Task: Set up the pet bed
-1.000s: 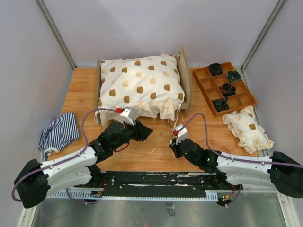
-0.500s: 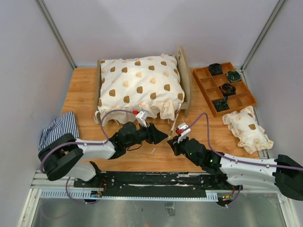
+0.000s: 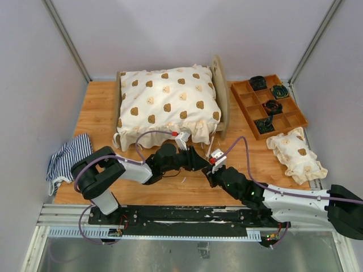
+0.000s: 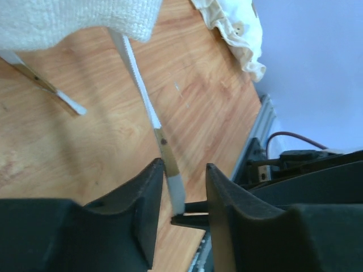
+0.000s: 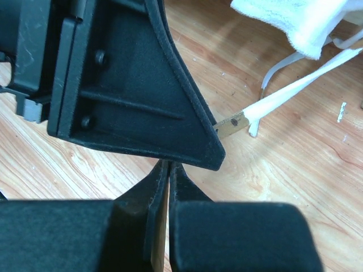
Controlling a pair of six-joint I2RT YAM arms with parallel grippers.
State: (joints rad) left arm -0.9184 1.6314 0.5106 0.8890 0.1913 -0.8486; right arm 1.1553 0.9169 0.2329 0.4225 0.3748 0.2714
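The pet bed (image 3: 218,85), a light plywood frame, stands at the back with a cream bear-print cushion (image 3: 167,105) on it. A white tie (image 4: 142,90) runs taut from the cushion's corner (image 4: 74,20) down to the space between my two grippers, just off the tabletop. My left gripper (image 4: 184,187) (image 3: 202,164) is open, its fingers either side of the tie's tip without pressing it. My right gripper (image 5: 169,167) (image 3: 210,170) is shut and meets the tie's (image 5: 283,96) end, partly hidden behind a left finger (image 5: 142,85).
A brown compartment tray (image 3: 248,113) holding dark items sits at the back right. A small bear-print pillow (image 3: 296,154) lies in front of it. A navy-striped cloth (image 3: 71,156) lies at the left edge. A second tie (image 4: 42,85) dangles near the first.
My left arm has swung right along the bed's front until its fingers straddle the tie at the right gripper. The right gripper has barely moved.
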